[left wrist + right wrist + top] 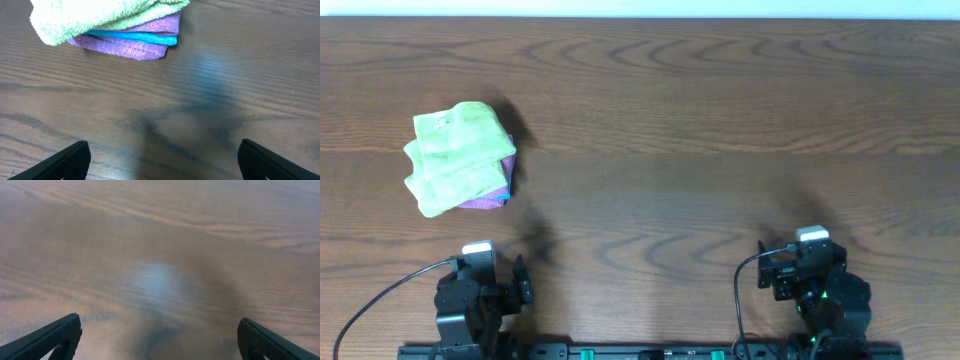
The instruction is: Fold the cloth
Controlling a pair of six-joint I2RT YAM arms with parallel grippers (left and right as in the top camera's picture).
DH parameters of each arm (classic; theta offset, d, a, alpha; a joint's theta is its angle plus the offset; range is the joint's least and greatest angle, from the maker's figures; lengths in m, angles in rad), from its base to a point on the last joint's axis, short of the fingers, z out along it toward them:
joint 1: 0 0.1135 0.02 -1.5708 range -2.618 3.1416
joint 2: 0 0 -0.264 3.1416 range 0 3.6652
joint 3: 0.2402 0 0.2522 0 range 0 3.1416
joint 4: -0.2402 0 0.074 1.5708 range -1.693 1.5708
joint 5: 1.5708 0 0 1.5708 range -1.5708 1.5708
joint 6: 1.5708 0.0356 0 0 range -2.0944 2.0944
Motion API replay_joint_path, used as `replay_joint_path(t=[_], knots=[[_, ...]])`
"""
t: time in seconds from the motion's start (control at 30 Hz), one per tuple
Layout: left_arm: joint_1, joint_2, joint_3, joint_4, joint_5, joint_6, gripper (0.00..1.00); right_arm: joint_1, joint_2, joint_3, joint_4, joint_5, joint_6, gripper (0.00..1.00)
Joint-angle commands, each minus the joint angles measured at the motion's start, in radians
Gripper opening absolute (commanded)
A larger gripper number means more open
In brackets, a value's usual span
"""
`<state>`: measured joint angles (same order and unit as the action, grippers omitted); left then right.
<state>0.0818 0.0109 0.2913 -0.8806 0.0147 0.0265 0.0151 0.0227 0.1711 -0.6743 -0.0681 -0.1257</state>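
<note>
**Worktop** (720, 100): dark wood-grain surface, filling the overhead view.

**Cloth** (455, 155): pale green terry, bunched into a loose, uneven fold. It is lying in the left part of the worktop, near the left edge and about midway between the far and near edges. It is resting on top of a purple cloth (488, 198), whose near-right corner is sticking out from under it. In the left wrist view a blue layer (135, 36) is showing between two layers of purple; whether it is a separate cloth cannot be told.

**Left end effector** (162, 162): sitting low at the near edge, toward the near-left corner. Its jaws are standing wide apart and gripping nothing, with only bare worktop showing between the two dark fingertips (70, 160). The cloth is lying ahead of it, toward the far edge and slightly toward the left edge, apart from it and not touching.

**Right end effector** (160, 340): sitting at the near edge, toward the near-right corner. Its jaws are likewise spread wide and carrying nothing. The cloth is lying well apart from it, across the worktop toward the left edge.
</note>
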Motion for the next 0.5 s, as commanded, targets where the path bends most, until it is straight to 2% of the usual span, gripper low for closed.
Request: replay_joint_path(t=[0.0,0.47], knots=[[-0.006,-0.007,-0.042,-0.030,-0.015,-0.004,0.95,-0.008,-0.018,-0.010,-0.046,-0.019,-0.037,0.99],[-0.006,-0.007,-0.042,-0.030,-0.015,-0.004,0.95,-0.008,-0.018,-0.011,-0.064,0.098,0.027,0.99]])
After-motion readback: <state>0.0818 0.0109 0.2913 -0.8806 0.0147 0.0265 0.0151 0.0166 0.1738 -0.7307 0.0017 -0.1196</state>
